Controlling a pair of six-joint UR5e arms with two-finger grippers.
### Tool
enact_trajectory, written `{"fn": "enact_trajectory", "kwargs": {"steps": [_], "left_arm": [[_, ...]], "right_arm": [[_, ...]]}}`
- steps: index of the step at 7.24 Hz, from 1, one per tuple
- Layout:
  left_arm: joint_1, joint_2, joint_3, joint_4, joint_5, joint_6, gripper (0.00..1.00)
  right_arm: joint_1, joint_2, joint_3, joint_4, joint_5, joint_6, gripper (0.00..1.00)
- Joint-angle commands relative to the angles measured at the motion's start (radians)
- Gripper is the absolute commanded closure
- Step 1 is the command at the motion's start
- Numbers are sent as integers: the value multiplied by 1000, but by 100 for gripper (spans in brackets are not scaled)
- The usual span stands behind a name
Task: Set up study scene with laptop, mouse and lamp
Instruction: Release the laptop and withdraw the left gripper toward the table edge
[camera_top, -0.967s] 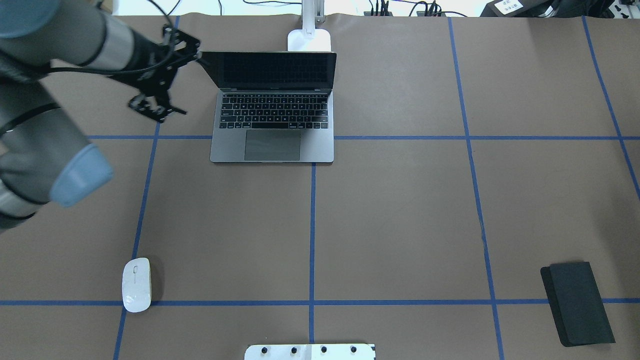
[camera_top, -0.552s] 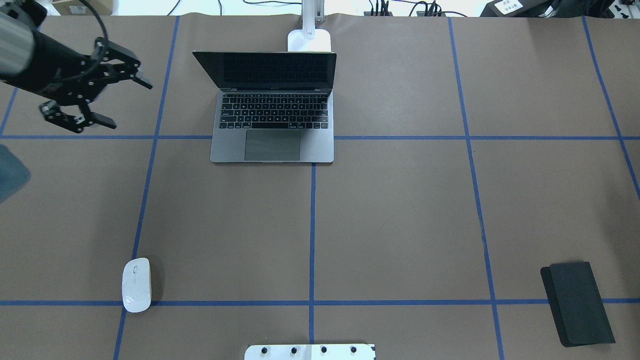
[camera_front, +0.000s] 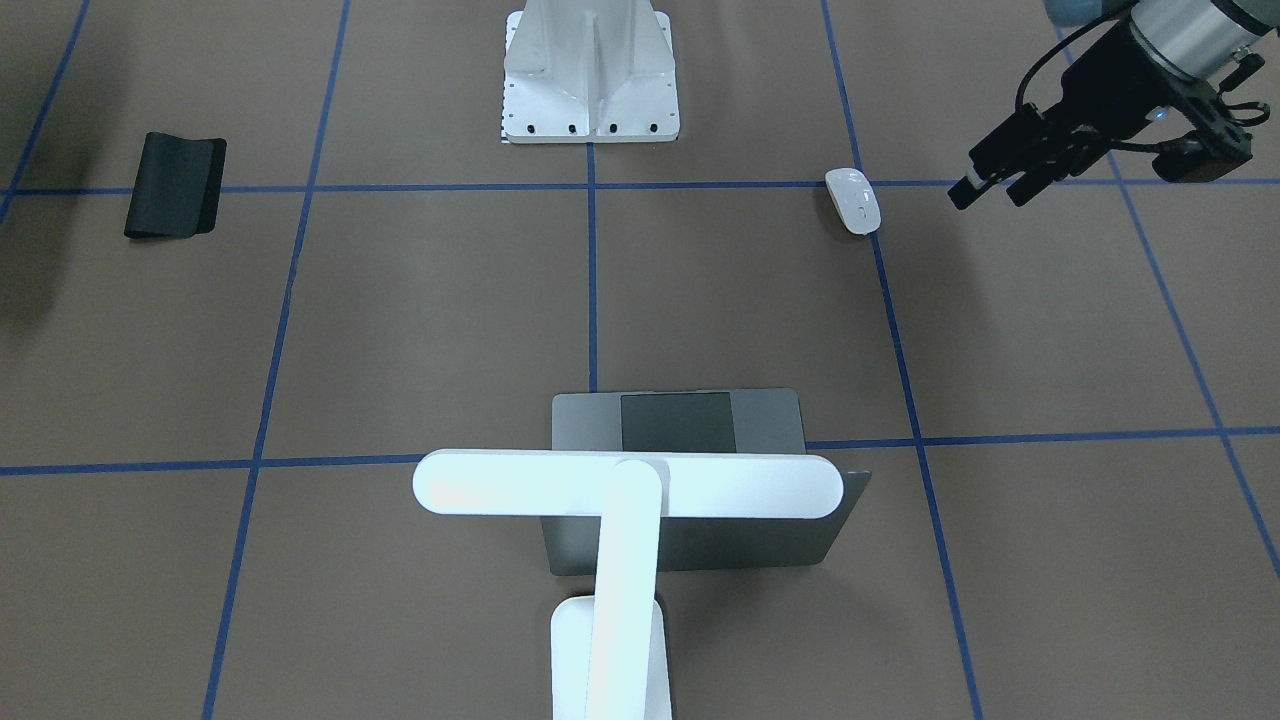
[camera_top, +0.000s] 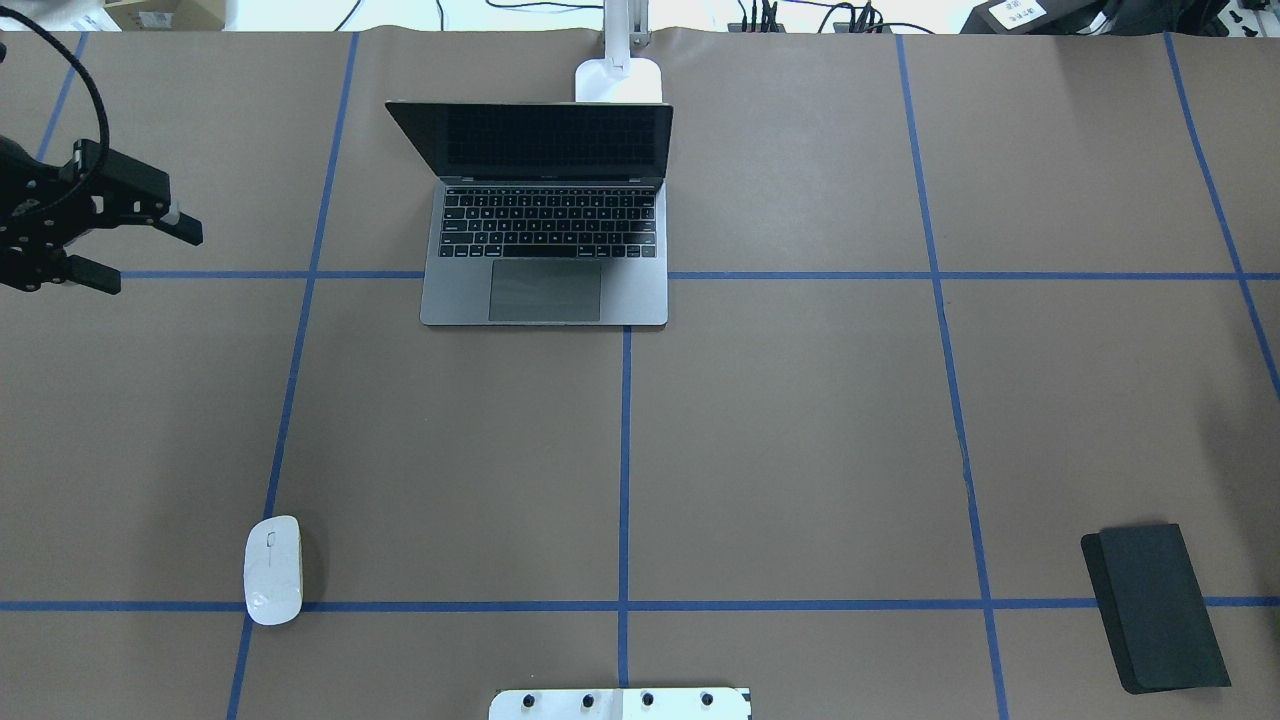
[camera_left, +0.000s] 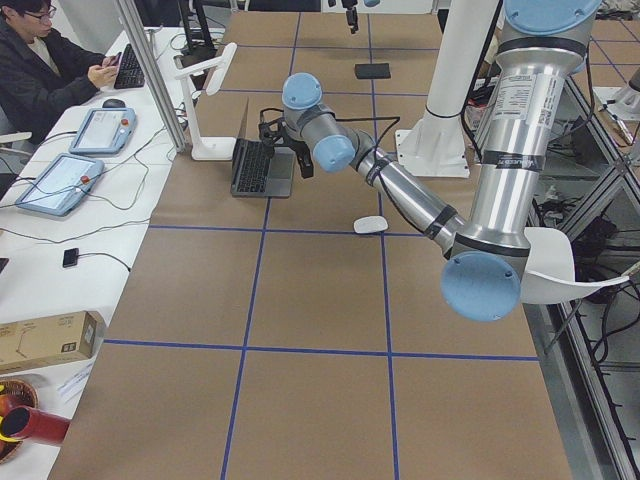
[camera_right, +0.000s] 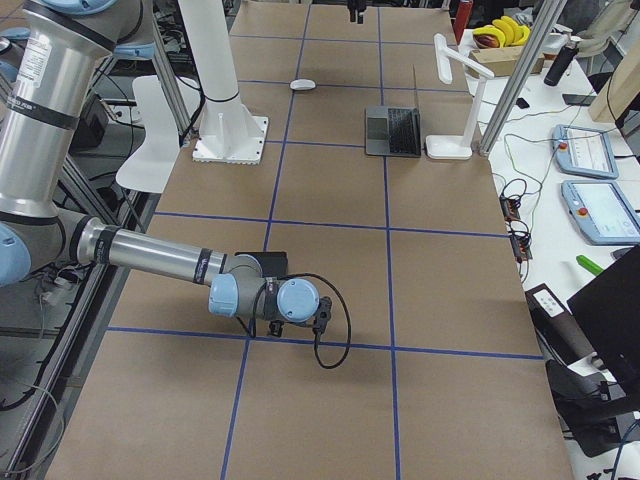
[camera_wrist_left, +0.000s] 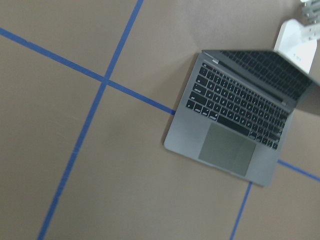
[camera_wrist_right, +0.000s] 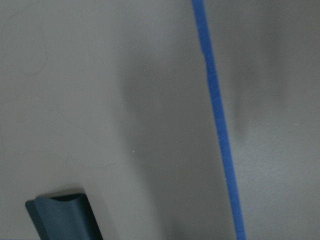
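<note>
One mouse (camera_top: 273, 570) lies on the counter (camera_top: 800, 450), seen from overhead at five o'clock from my left end effector (camera_top: 148, 257), which hangs empty, jaws spread. The mouse's long axis runs twelve-to-six. Laptop (camera_top: 545, 225) at three, lamp (camera_top: 618, 80) beyond.

Behind laptop (camera_top: 545, 250), lamp (camera_top: 618, 80) — mouse (camera_top: 273, 570) well apart

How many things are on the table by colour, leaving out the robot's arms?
White: 3 (mouse, lamp, pedestal)
Grey: 1 (laptop)
Black: 1 (mat)
Total: 5
</note>
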Motion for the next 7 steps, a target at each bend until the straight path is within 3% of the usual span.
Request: {"fn": "enact_trajectory", "kwargs": {"steps": [1,5,7], "left_arm": [[1,84,6,-98,-3,95,0],[1,313,75,-432,-3,157,0],[1,348,82,-486,-3,159,0]], "right_arm": [[-119,-5,-2,22,22,1,0],[-332,2,1,33,25,64,0],[-415,16,27,35,28,68,0]]}}
